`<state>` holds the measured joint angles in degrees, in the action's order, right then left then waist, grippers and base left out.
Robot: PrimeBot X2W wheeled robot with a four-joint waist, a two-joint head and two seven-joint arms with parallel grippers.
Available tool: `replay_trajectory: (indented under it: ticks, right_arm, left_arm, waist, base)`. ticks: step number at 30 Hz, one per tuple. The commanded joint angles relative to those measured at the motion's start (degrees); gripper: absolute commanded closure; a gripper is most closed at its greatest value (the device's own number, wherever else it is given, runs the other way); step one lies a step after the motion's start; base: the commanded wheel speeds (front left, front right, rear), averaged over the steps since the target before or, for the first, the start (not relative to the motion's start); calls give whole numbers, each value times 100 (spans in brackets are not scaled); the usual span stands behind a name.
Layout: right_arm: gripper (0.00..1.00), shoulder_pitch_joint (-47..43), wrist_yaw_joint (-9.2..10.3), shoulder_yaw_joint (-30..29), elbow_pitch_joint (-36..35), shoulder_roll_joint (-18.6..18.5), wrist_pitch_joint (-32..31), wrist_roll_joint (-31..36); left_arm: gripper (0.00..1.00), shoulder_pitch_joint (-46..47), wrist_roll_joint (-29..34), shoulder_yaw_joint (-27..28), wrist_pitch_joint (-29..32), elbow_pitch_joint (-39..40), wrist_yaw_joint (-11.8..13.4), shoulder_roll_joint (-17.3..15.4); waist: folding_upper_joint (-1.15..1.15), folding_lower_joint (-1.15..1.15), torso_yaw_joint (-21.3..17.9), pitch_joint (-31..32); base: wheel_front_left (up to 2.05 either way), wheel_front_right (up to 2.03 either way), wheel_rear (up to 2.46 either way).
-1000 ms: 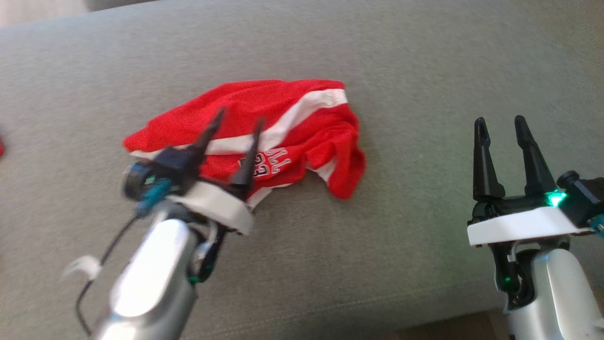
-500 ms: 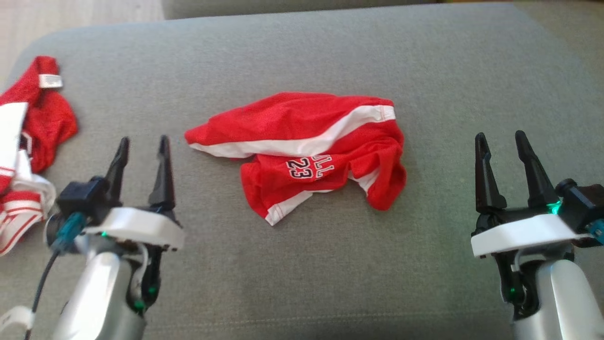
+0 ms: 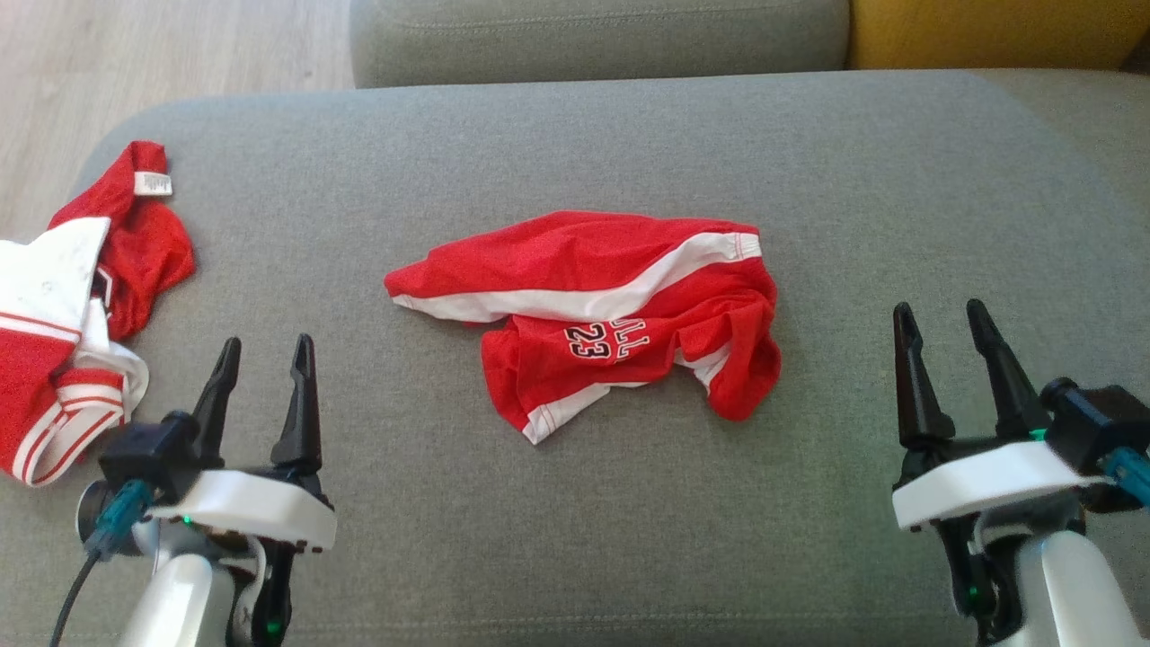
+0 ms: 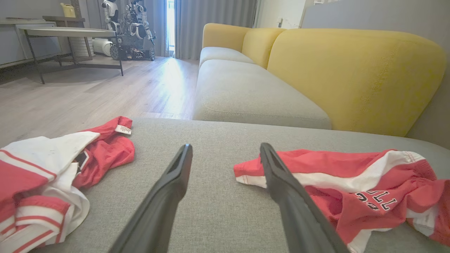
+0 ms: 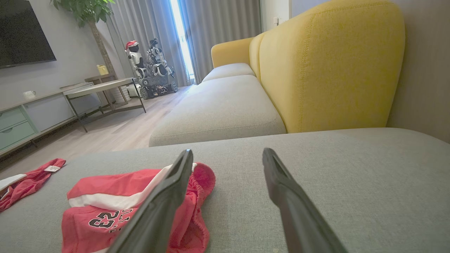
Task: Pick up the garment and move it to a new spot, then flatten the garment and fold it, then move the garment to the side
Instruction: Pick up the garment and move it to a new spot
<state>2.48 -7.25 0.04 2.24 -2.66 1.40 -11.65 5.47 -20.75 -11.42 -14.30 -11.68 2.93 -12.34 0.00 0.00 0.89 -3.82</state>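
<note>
The red shorts [image 3: 593, 314] lay crumpled near the middle of the grey sofa seat [image 3: 575, 135], touched by neither arm; a white stripe ran across them, and the number 23 showed below it, the letters beside it partly lost in a fold. The left gripper [image 3: 269, 343] was at the lower left of the head view, its two dark fingers spread apart with nothing between them; the shorts lay ahead of it and to its right, near but apart. The right gripper [image 3: 938, 308] was at the lower right, fingers likewise spread and empty; the shorts lay ahead and to its left. In its wrist view one finger crossed in front of the cloth, but the head view showed bare grey fabric between the two. A second heap of red and white clothes [image 3: 72, 305] sat at the seat's left edge, well apart from the shorts; a white label showed at its far end. Beyond the seat were a yellow backrest [image 4: 351, 77], a pale wooden floor [image 4: 105, 91], a table [image 4: 70, 32] and another robot [image 4: 130, 21].
</note>
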Motion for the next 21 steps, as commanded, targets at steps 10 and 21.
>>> replay_trajectory:
  ticks: [10, 21]
  right_arm:
    - [0, -137, -24, 167, -241, -21, -59, 7]
    - [0, -98, -24, 144, -250, -21, -40, -1]
  left_arm:
    - [0, -22, 138, 165, -70, 264, -43, -170]
    - [0, 42, 277, 154, -70, 252, 57, -219]
  waist:
    - [0, 0, -63, 62]
    - [0, 0, -92, 11]
  base:
    - [0, 0, 0]
    - [0, 0, 0]
